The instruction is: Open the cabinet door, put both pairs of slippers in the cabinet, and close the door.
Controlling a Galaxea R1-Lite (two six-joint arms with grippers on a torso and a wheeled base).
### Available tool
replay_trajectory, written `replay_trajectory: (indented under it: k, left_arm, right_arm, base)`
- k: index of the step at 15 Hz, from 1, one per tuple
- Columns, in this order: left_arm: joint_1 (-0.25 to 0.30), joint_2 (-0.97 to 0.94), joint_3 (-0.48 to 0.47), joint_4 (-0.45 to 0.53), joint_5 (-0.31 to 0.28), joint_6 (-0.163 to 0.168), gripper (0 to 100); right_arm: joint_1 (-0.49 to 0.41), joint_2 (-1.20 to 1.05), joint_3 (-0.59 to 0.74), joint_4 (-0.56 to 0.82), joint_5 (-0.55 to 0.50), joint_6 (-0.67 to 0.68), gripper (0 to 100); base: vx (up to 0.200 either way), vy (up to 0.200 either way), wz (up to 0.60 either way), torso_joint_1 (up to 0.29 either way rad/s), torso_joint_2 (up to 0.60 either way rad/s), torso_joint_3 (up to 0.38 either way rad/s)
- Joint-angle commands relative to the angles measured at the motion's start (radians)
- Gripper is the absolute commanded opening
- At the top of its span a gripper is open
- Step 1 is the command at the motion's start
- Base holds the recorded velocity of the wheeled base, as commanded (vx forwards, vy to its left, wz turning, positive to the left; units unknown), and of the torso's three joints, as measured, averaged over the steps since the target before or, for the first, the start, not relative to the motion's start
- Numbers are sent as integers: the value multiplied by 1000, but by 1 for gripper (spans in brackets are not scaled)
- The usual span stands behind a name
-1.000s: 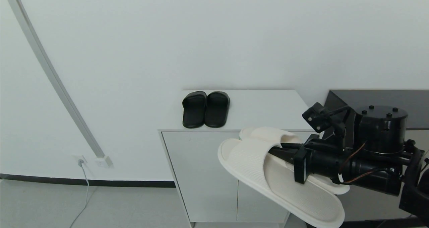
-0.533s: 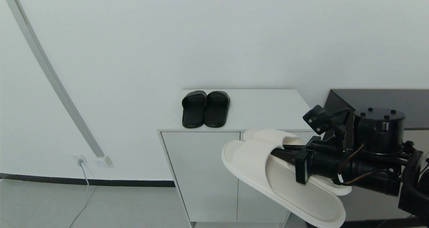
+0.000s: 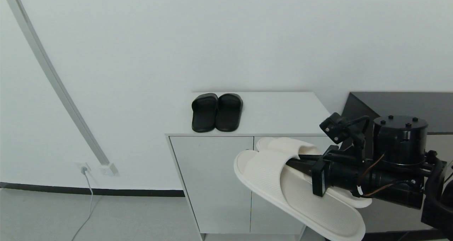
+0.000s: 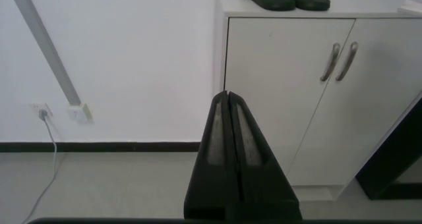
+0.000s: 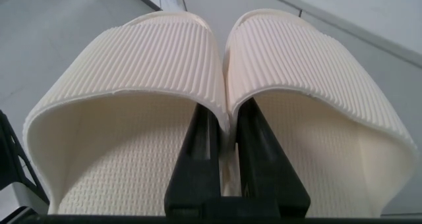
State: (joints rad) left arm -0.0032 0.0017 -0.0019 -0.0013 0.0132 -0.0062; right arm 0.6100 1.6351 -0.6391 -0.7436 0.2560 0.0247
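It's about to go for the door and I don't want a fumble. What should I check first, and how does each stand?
1. Grip on white slippers by right gripper: ok, both pinched together.
2. Are cabinet doors open: not ok, both shut.
3. Path to handles: ok, nothing in front.
4. Is left gripper free: ok, fingers shut, empty.
5. Are black slippers stowed: not ok, on cabinet top.
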Motion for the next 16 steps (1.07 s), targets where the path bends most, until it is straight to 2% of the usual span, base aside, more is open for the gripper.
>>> replay_trajectory:
  k: [1,9,10,16]
  left_arm:
    - [0,0,0,0,1,0,0]
    - [0,0,0,0,-2,0,0]
    - [0,0,0,0,-1,0,100]
    - [0,0,0,0,-1,0,100]
  right_arm:
    - [1,2,6,0,0,0,0]
    - [14,-3,45,-17,-3,-12,0]
    - [14,0,45,-17,-3,-12,0]
    - [19,-4,50,-17,-4,-14,0]
  base:
    - [0,0,0,-203,505,286]
    - [0,0,0,-220,536,312]
    - [0,0,0,-198,520,325]
    - [0,0,0,-181,498,320]
